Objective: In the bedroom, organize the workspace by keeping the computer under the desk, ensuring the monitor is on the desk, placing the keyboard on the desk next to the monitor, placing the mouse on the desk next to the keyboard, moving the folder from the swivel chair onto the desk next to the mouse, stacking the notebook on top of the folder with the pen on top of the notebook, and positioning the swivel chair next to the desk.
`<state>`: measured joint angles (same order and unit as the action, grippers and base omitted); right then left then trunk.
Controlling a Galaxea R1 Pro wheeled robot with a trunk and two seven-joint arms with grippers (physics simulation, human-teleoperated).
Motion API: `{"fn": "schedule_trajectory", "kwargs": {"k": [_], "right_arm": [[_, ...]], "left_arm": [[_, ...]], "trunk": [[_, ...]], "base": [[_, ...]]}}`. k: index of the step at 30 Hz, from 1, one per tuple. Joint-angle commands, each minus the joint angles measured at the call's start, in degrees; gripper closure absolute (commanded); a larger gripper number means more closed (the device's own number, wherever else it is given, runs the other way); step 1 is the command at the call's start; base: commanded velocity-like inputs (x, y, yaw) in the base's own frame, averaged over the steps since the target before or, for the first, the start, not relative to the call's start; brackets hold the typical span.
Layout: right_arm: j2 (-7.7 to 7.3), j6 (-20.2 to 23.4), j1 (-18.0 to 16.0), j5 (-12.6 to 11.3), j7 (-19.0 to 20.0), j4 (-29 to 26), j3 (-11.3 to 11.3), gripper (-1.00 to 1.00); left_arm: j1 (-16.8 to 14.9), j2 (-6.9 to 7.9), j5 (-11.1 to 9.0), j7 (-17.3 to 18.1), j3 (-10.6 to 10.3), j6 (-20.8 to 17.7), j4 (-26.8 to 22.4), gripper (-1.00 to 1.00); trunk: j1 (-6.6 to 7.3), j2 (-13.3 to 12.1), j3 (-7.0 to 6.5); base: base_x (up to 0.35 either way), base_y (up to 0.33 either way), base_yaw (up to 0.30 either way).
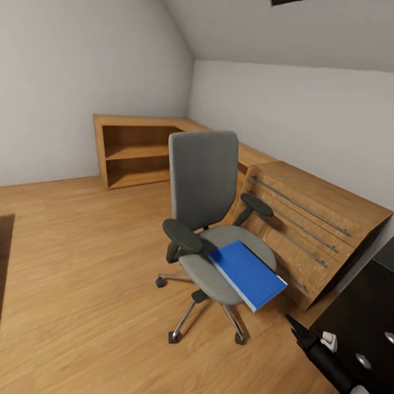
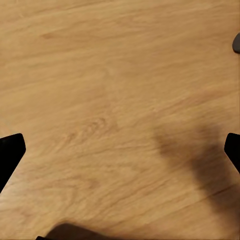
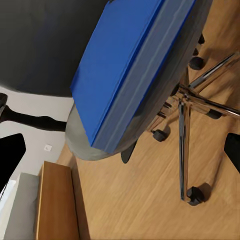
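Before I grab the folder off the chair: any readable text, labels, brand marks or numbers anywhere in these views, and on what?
None readable.
The folder has a plain blue cover, with no title or label.
The swivel chair shows no brand mark.
The wooden drawer unit has only metal rails, no lettering.
The right arm carries small pale patches, too small to show any text.

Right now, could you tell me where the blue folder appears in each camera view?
Head view: the folder lies on the swivel chair seat, right of centre.
Left wrist view: not in it; wooden floor.
Right wrist view: folder in the upper middle.
Shared landmark: the chair's chrome base.
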<state>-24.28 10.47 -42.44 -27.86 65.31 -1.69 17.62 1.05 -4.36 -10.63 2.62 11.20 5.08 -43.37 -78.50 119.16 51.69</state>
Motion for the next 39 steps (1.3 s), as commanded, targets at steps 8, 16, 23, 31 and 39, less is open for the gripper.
{"fn": "schedule_trajectory", "kwargs": {"k": [8,16,23,31,39], "right_arm": [[-0.76,0.6,0.0,0.2,3.4,0.0,0.5,-1.00],[-1.01,0.6,0.0,0.2,4.2,0.4,0.5,-1.00],[-1.03,0.6,0.0,0.2,4.2,0.6,0.5,-1.00],[-1.04,0.6,0.0,0.2,4.0,0.6,0.5,-1.00],[-1.04,0.6,0.0,0.2,3.9,0.7,0.5,-1.00]], "left_arm": [[0.0,-0.03,-0.5,0.3,0.1,0.0,-0.1,-1.00],[0.0,-0.03,-0.5,0.3,0.1,0.0,0.0,-1.00],[0.0,-0.03,-0.4,0.4,-0.8,0.0,0.1,-1.00],[0.0,0.05,-0.4,0.4,-1.3,0.0,0.1,-1.00],[0.0,-0.02,-0.4,0.4,-1.4,0.1,0.2,-1.00]], "trunk": [[-1.32,2.4,1.12],[-1.32,2.4,1.12],[-1.32,2.4,1.12],[-1.32,2.4,1.12],[-1.32,2.4,1.12]], "base": [[0.000,0.000,0.000],[0.011,0.000,0.000],[0.170,0.000,0.000],[0.042,0.000,0.000],[0.030,0.000,0.000]]}}
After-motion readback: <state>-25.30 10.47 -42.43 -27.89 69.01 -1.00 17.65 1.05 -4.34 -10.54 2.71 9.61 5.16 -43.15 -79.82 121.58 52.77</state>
